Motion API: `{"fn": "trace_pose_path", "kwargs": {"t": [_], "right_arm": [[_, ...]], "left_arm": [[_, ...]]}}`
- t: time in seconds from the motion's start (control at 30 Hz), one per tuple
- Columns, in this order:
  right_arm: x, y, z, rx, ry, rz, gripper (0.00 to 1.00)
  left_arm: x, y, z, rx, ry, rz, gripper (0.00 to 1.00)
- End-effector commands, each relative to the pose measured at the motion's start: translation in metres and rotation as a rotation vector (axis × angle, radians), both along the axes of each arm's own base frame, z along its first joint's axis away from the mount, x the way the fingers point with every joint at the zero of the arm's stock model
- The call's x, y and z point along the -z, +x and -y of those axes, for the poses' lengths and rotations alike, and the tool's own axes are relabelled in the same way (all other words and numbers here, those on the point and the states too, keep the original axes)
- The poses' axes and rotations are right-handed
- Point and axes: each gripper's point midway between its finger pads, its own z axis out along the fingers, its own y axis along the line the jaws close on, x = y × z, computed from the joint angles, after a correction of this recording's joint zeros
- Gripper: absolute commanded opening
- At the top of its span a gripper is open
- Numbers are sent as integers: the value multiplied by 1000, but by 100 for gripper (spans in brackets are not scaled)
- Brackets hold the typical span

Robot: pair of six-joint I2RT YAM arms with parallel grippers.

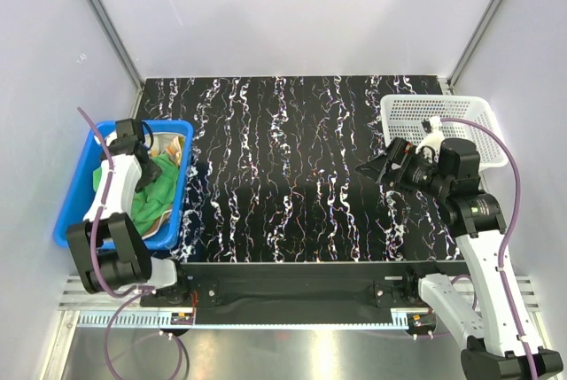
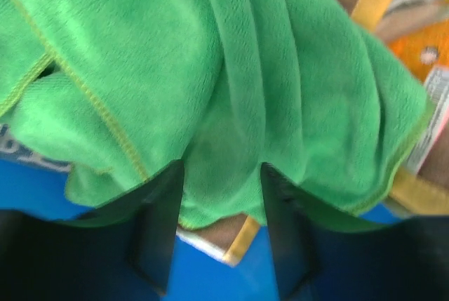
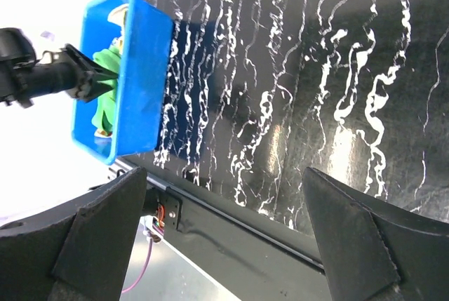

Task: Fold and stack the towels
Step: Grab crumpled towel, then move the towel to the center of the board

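Several towels lie crumpled in the blue bin (image 1: 183, 187) at the table's left. On top is a plain green towel (image 1: 158, 187) (image 2: 280, 90), and an orange-yellow towel with brown (image 1: 174, 145) (image 2: 235, 234) shows beneath it. My left gripper (image 1: 151, 160) (image 2: 222, 169) is down inside the bin. Its two dark fingers stand apart on either side of a hanging fold of the green towel, which fills the gap at the tips. My right gripper (image 1: 368, 170) (image 3: 224, 175) hovers wide open over the table's right half with nothing in it. From there I see the bin (image 3: 140, 69) and the green towel (image 3: 106, 90).
A white mesh basket (image 1: 443, 119) stands at the back right, just behind the right arm. The black marbled table top (image 1: 283, 176) stretches between bin and basket. White walls close in the left, right and back.
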Motion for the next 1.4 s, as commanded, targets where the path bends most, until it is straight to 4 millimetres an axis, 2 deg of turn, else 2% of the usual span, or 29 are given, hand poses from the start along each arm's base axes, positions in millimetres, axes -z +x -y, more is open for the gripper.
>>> {"fn": "trace_pose_path", "kwargs": {"t": [0.0,0.03,0.07,0.17,0.2,0.27,0.33,0.37,0.4,0.43,0.5,0.53,0.57,0.6,0.63,0.7,0.73,0.77,0.8,0.83,0.87,0.9,0.93,1.0,1.03,1.1,1.13,1.27,1.37], "right_arm": [[-34,-4,-4,-30,24,99,100],[-34,-5,-5,-35,19,98,100],[-34,-5,-5,-37,15,100,100],[-38,-7,-4,-41,8,106,100],[-40,-6,-4,-37,6,108,100],[-41,-6,-3,-27,9,111,100],[-45,-4,-2,-11,15,120,100],[-47,-3,-1,-4,20,116,100],[-53,-2,-2,-1,25,132,100],[-56,-1,-1,6,29,139,100],[-68,4,1,30,29,168,100],[-73,6,2,33,23,185,100],[-76,10,4,40,13,194,100],[-89,13,9,70,-4,229,100],[-91,15,12,88,-21,228,100],[-97,22,22,134,-70,236,100],[-96,24,24,139,-95,240,100],[-94,26,26,144,-109,233,100],[-87,26,29,150,-128,206,100],[-82,26,30,146,-147,197,100],[-75,26,31,145,-158,180,100],[-63,26,33,150,-171,151,100],[-54,25,34,154,-178,125,100],[-32,24,33,150,-181,71,100],[-26,24,32,146,-175,57,100],[-4,25,28,137,-164,3,100],[-1,30,25,132,-145,0,99],[26,52,13,89,-126,-68,91],[41,74,11,84,-142,-94,85]], "left_arm": [[2,23,-16,-42,31,53,39],[4,26,-16,-36,25,55,22],[4,27,-16,-29,23,50,14],[-16,34,-18,-5,42,71,0],[-44,42,-21,11,69,133,0],[-78,46,-21,30,95,202,0],[-141,57,-10,87,111,370,0],[-164,60,-3,113,120,427,0],[-190,60,7,153,136,491,0],[-232,68,30,229,142,595,0],[-272,70,61,334,117,690,0],[-288,72,97,456,49,740,0],[-316,70,119,527,16,814,0],[-326,68,140,590,-24,844,0],[-333,63,175,686,-81,863,0],[-330,54,214,797,-161,869,0],[-324,44,246,888,-219,861,0],[-313,39,261,925,-254,839,0],[-276,30,277,967,-303,764,0],[-269,17,306,1051,-363,776,0],[-259,3,319,1086,-405,771,0],[-237,-8,333,1110,-459,731,0],[-199,-28,360,1180,-514,679,0],[-163,-56,382,1195,-623,628,0],[-122,-81,402,1255,-686,571,0],[-87,-104,414,1250,-744,493,0],[-56,-124,418,1263,-748,431,0],[-24,-169,453,1353,-835,369,0],[-23,-187,483,1432,-851,339,0]]}}
